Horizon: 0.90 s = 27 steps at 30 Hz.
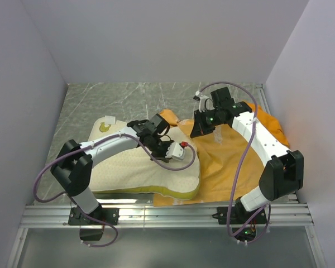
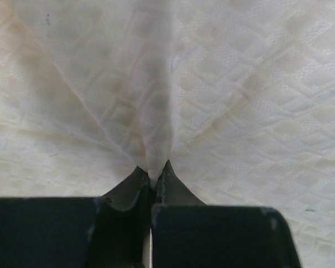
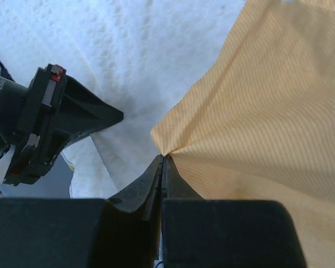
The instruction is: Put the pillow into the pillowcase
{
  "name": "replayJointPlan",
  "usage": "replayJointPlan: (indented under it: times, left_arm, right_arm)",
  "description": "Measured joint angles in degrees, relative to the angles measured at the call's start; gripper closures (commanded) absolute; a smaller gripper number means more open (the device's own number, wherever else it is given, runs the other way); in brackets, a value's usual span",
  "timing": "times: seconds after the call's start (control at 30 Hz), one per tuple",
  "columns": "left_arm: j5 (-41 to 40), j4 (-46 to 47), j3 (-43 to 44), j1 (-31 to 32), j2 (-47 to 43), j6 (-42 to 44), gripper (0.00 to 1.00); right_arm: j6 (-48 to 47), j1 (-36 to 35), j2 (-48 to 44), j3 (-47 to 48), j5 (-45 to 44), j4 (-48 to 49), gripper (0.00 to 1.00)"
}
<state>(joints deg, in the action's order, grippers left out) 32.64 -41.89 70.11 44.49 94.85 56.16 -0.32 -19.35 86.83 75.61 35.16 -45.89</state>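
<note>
The cream quilted pillow [image 1: 139,167] lies flat on the left half of the table, yellowish edge toward me. The orange pillowcase [image 1: 223,162] lies to its right, its left part under the pillow's right end. My left gripper [image 1: 181,149] is shut on a pinched fold of the pillow [image 2: 156,111] near its right end. My right gripper [image 1: 200,133] is shut on the edge of the pillowcase [image 3: 257,100] and holds it up just right of the left gripper [image 3: 50,123]. The pillow [image 3: 139,50] shows beneath the lifted edge. The Mickey print is hidden.
Grey walls close in the table on the left, back and right. A metal rail [image 1: 167,212] runs along the near edge by the arm bases. A small white tag [image 1: 106,124] sits at the pillow's far left corner. Bare marbled tabletop [image 1: 128,97] lies behind the pillow.
</note>
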Motion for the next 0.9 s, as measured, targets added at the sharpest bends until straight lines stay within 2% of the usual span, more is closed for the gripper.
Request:
replayJointPlan:
  times: [0.3, 0.47, 0.5, 0.53, 0.57, 0.6, 0.63, 0.67, 0.7, 0.73, 0.9]
  left_arm:
    - [0.81, 8.20, 4.79, -3.58, 1.20, -2.49, 1.00]
    - [-2.71, 22.08, -0.09, -3.76, 4.35, -4.87, 0.99]
    - [-4.13, 24.94, -1.55, -3.48, 5.38, -5.29, 0.98]
    - [-5.03, 26.53, -2.32, -3.26, 6.21, -5.79, 0.93]
    - [-5.90, 28.20, -2.97, -2.99, 7.30, -6.21, 0.88]
    - [-6.73, 29.51, -3.26, -2.80, 8.33, -6.60, 0.82]
    - [-7.23, 30.23, -3.26, -2.73, 8.96, -7.21, 0.64]
    - [-7.56, 30.82, -3.21, -2.75, 9.16, -7.61, 0.54]
    - [-7.52, 30.62, -2.95, -2.95, 9.16, -8.41, 0.45]
    - [-7.02, 29.92, -2.43, -3.28, 9.09, -9.11, 0.01]
    - [-3.23, 23.26, -1.18, -5.81, 4.33, -10.62, 0.01]
  right_arm:
    - [-1.22, 0.02, -0.15, -2.19, 1.99, 0.20, 1.00]
    - [-1.22, 0.02, -0.22, -2.19, 1.75, 0.90, 1.00]
    - [-1.22, 0.02, -0.22, -2.19, 1.29, 0.83, 0.93]
    - [-1.05, 0.04, -0.22, -2.19, 0.85, 0.79, 0.83]
    - [-0.92, 0.17, -0.20, -2.19, 0.20, 0.68, 0.55]
    - [-0.50, 0.42, -0.22, -2.19, -0.31, 0.42, 0.48]
    - [-0.66, 0.81, -0.22, -2.19, -0.50, 0.09, 0.42]
    - [-0.59, 1.40, -0.24, -2.19, -0.61, -0.22, 0.36]
    - [-0.48, 2.38, -0.39, -2.23, -0.63, -0.48, 0.36]
    - [-0.52, 4.13, -0.63, -2.51, -0.44, -0.48, 0.36]
    - [-0.63, 15.06, -4.79, -7.28, -1.95, -1.57, 0.40]
